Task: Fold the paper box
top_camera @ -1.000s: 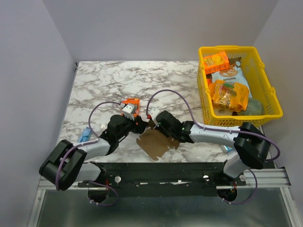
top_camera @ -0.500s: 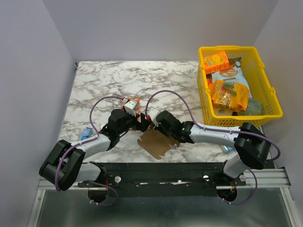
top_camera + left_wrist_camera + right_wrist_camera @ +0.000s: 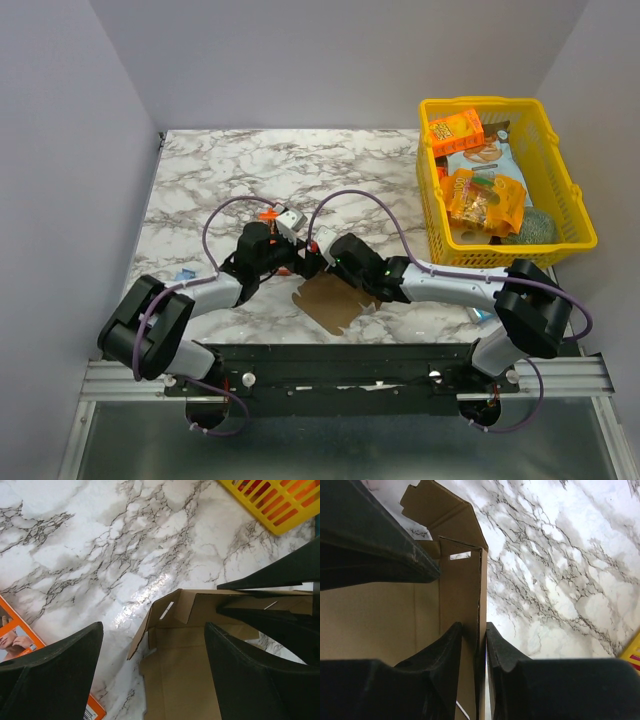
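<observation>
The brown cardboard box (image 3: 335, 300) lies partly unfolded on the marble table near the front edge. It also shows in the left wrist view (image 3: 195, 660) and the right wrist view (image 3: 395, 610). My right gripper (image 3: 481, 645) is shut on an upright side wall of the box, one finger on each face. In the top view the right gripper (image 3: 322, 262) sits at the box's far left corner. My left gripper (image 3: 152, 670) is open, its fingers spread over the box's left edge, holding nothing. In the top view the left gripper (image 3: 305, 262) is right beside the right one.
An orange packet (image 3: 272, 216) lies just behind the left gripper; it shows in the left wrist view (image 3: 20, 645). A yellow basket (image 3: 575, 205) with snack packs stands at the back right. A small blue item (image 3: 185, 273) lies at the left.
My left gripper has moved right, up to the box's left corner beside the right gripper. The right arm and the box have barely moved.
</observation>
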Available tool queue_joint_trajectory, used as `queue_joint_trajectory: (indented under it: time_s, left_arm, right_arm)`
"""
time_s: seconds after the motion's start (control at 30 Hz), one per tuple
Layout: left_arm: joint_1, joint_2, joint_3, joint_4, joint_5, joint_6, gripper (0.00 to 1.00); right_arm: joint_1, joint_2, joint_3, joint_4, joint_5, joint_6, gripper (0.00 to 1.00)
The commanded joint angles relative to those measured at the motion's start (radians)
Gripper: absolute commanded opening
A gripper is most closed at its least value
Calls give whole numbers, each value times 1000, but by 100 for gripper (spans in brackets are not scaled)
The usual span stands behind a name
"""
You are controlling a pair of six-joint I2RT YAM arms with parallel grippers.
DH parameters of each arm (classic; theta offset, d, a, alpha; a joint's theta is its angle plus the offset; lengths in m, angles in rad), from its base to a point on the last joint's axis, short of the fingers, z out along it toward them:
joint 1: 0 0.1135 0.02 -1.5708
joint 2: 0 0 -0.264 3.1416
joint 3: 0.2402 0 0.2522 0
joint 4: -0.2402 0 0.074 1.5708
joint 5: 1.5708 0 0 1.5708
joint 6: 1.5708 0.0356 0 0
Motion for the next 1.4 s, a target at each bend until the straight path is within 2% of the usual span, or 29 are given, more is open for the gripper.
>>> queue_joint_trajectory:
  time_s: [0.0,0.13,0.23,0.43,0.47,0.7,0.77,0.9,0.93,0.97,1.03,1.07,1.1,1.17,1.3,1.37]
  left_arm:
    - [-1,39,33,17,45,49,90]
    - [-1,77,45,71,85,46,90]
    - [-1,100,51,98,102,42,83]
    - [-1,106,36,180,128,17,62]
    - [-1,108,35,189,133,12,55]
    - [-6,131,30,204,162,12,27]
    - [-11,126,19,207,157,20,16]
    - [-41,102,4,187,130,51,4]
    - [-50,94,-5,178,114,67,3]
    - [-60,85,-13,178,84,77,0]
    - [-89,45,-39,165,21,94,0]
    - [-98,27,-53,161,-75,110,0]
    - [-107,-13,-64,155,-124,117,0]
    - [-122,-53,-108,161,-221,124,0]
    - [-145,-147,-162,172,-431,124,0]
    - [-158,-165,-176,161,-479,130,0]
  right_arm:
    - [13,-14,-2,22,1,-15,33]
    - [13,-16,-5,25,-8,-9,33]
    - [11,-16,-10,28,-14,-6,33]
    - [11,-11,-14,29,-16,-5,33]
    - [13,-11,-14,31,-16,-6,33]
    - [13,-20,-19,36,-2,3,34]
    - [13,-29,-23,39,1,12,37]
    - [11,-57,-39,57,9,31,44]
    - [10,-65,-42,56,16,34,47]
    - [10,-68,-45,59,24,44,55]
    - [11,-82,-49,62,39,63,64]
    - [10,-89,-56,62,59,90,74]
    - [11,-98,-62,65,73,110,77]
    - [5,-146,-72,63,97,185,81]
    - [-6,-255,-114,10,157,378,82]
    - [-10,-302,-119,-35,200,487,82]
